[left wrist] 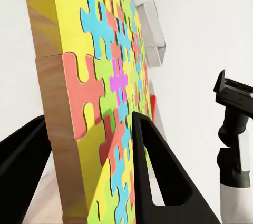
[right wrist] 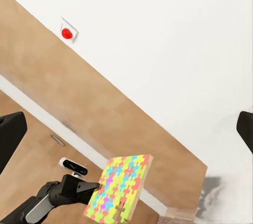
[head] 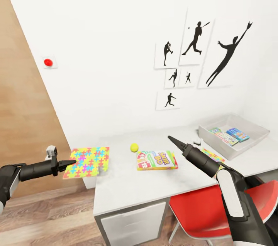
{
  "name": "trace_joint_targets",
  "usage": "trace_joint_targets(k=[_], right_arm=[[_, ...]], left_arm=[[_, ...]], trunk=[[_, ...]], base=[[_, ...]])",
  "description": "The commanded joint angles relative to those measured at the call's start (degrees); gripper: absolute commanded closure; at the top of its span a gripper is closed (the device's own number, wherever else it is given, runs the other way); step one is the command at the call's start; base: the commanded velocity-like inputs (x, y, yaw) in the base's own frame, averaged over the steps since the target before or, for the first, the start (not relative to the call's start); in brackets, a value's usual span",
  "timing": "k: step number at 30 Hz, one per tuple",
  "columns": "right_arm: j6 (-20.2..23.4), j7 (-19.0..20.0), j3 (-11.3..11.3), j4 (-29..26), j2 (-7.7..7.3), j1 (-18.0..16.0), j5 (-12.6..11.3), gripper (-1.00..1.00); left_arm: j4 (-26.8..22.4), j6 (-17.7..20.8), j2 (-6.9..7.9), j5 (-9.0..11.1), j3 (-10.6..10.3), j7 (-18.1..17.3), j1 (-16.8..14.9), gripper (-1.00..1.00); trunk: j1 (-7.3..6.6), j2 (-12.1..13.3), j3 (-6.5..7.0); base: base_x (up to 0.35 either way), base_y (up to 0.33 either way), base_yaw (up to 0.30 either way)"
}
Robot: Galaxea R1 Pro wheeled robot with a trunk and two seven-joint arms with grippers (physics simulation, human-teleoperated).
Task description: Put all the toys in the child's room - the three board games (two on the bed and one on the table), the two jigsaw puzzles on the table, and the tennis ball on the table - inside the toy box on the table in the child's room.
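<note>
My left gripper [head: 72, 163] is shut on the edge of a jigsaw puzzle [head: 87, 162], held level at the table's left end; its fingers [left wrist: 158, 176] clamp the multicoloured square [left wrist: 113, 81]. The right wrist view shows that puzzle [right wrist: 118, 190] as well. On the table [head: 127, 188] lie the tennis ball [head: 134, 147], the SKIP-BO board game [head: 156, 160] and a second jigsaw puzzle [head: 213, 156], partly behind my right arm. My right gripper [head: 170, 138] hovers open and empty above the table, its fingers [right wrist: 10, 137] wide apart. The toy box [head: 253, 138] holds a blue game [head: 237, 134] and a green-white-red one [head: 224, 137].
A red chair [head: 210, 209] is tucked under the table's right half, beside the white drawer base [head: 131, 219]. A wood panel [head: 23, 115] rises at the left, with a red button [head: 48, 62] on the wall. Baseball silhouettes [head: 197, 39] hang above the table.
</note>
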Motion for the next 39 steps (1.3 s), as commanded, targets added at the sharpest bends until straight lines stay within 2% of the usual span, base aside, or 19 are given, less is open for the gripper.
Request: trace_joint_targets(k=[1, 6, 9, 16, 25, 28, 32, 39], right_arm=[[0.41, 0.10, -1.09, 0.01, -0.31, -0.07, -0.25, -1.00], [0.53, 1.46, -2.74, 0.08, -2.61, 0.00, -0.68, -1.00], [0.47, 3.02, -3.98, 0.21, -3.23, 0.01, -0.69, -1.00], [0.36, 3.85, -5.94, 1.57, -3.44, 0.02, -0.73, -1.00], [0.07, 3.97, -6.31, 2.08, -3.46, 0.02, -0.64, -1.00], [0.05, 4.01, -7.40, 2.68, -3.45, 0.02, -0.51, -1.00], [0.02, 4.01, -8.33, 2.90, -3.38, 0.02, -0.20, -1.00], [-0.04, 4.03, -8.39, 2.91, -3.36, 0.02, -0.16, -1.00]], left_arm=[[-0.03, 0.56, 0.06, -0.15, 0.06, -0.30, -0.02, 1.00], [-0.03, 0.44, 0.10, -0.15, 0.06, -0.30, -0.02, 1.00], [-0.03, 0.40, 0.11, -0.15, 0.06, -0.30, -0.02, 1.00], [-0.04, 0.33, 0.11, -0.15, 0.06, -0.30, -0.02, 1.00], [-0.05, 0.24, 0.11, -0.15, 0.06, -0.30, -0.02, 1.00], [-0.05, 0.24, 0.11, -0.15, 0.06, -0.30, -0.02, 1.00], [-0.04, 0.24, 0.11, -0.15, 0.06, -0.30, -0.02, 1.00], [-0.04, 0.17, 0.03, -0.15, 0.04, -0.30, -0.01, 1.00]], trunk=[[-0.20, 0.32, 0.08], [-1.30, 2.33, 0.98], [-1.96, 3.53, 1.52], [-3.49, 6.34, 2.77], [-3.50, 6.34, 2.77], [-3.50, 6.34, 2.77], [-3.50, 6.34, 2.77], [-3.50, 6.34, 2.77]], base=[[-0.003, 0.000, -0.281], [-0.001, 0.000, -0.281], [0.000, 0.000, -0.281], [0.000, 0.000, -0.281], [0.000, 0.000, -0.281], [0.000, 0.000, -0.264], [0.000, 0.000, -0.078], [0.000, 0.000, -0.003]])
